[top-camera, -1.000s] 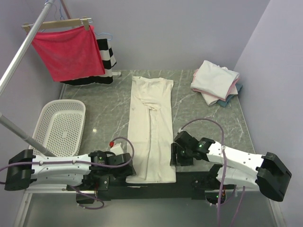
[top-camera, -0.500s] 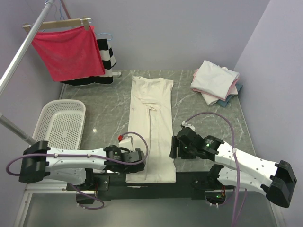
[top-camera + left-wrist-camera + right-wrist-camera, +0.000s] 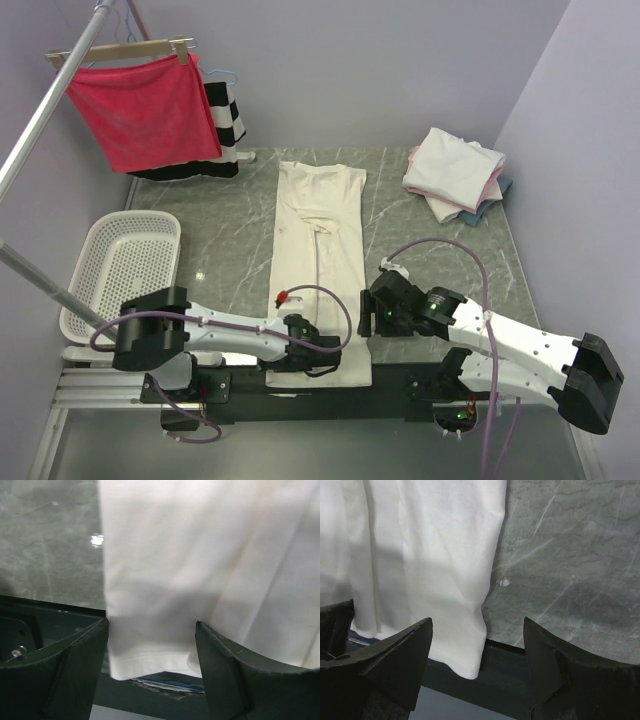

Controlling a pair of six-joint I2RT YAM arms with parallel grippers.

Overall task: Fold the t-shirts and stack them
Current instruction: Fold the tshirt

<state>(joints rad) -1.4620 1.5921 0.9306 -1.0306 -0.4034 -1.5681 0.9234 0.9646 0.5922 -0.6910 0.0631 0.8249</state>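
Cream t-shirt lies as a long folded strip down the middle of the table, hem hanging just over the near edge. It looks like soft, light cotton, and I judge it will sag and slide unless I pinch both hem corners. Left gripper and right gripper gape wide — each straddling a corner, gripping nothing.

I am holding the left gripper low, pointing mostly down, tilted toward 9 o'clock, and the right gripper toward 9 o'clock, both with jaws spread wide.
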